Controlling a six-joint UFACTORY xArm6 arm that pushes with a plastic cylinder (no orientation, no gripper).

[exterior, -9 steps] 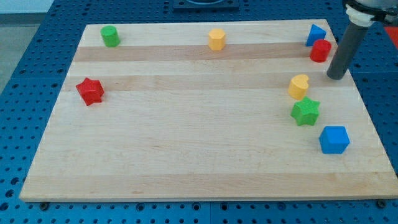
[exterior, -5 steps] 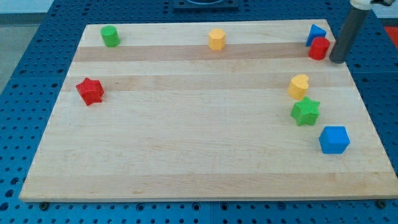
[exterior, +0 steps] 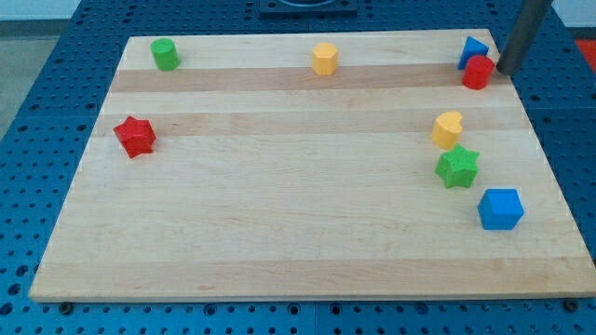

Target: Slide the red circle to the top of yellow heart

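The red circle [exterior: 479, 72] sits near the board's top right corner, touching or almost touching the blue triangle [exterior: 473, 51] above it. The yellow heart [exterior: 447, 129] lies below it, a clear gap away. My tip [exterior: 507, 68] is at the red circle's right side, just at its edge, by the board's right rim.
A green star [exterior: 457, 167] sits just below the yellow heart and a blue cube [exterior: 500, 208] below that. A yellow hexagon [exterior: 324, 58] is at top centre, a green cylinder [exterior: 165, 54] at top left, a red star [exterior: 135, 136] at left.
My tip moved up the view along the board's right edge, from level with the heart's top to beside the red circle. The red circle shifted slightly up and left.
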